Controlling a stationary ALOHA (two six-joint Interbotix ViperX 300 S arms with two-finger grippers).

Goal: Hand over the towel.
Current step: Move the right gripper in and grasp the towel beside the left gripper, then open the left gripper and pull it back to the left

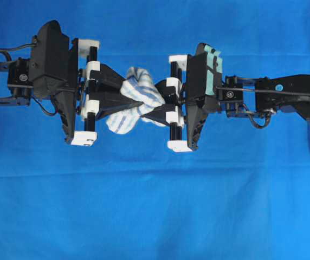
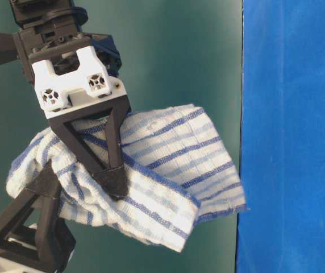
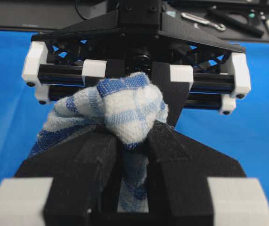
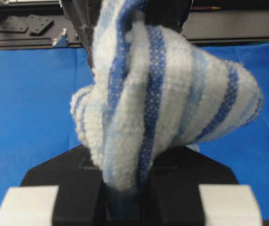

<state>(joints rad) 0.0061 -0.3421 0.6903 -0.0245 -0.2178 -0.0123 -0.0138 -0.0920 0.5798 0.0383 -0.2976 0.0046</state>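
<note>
We read no writing. We count one towel [image 1: 136, 97], midair between two grippers: left gripper [image 1: 139, 101] pinching it; right gripper [image 1: 157, 105] seemingly clamped on it too. One blue cloth [image 1: 155, 206] below.

The towel [image 2: 168, 165] is soft, nubbly terry cloth, matt white with woven blue stripes. Both end effectors, left [image 1: 123, 103] and right [image 1: 156, 104], look like matt black plastic with white plastic blocks. A smooth blue cloth [image 1: 155, 206] covers the bench.

Bright, even light; wrist foregrounds blurred.
</note>
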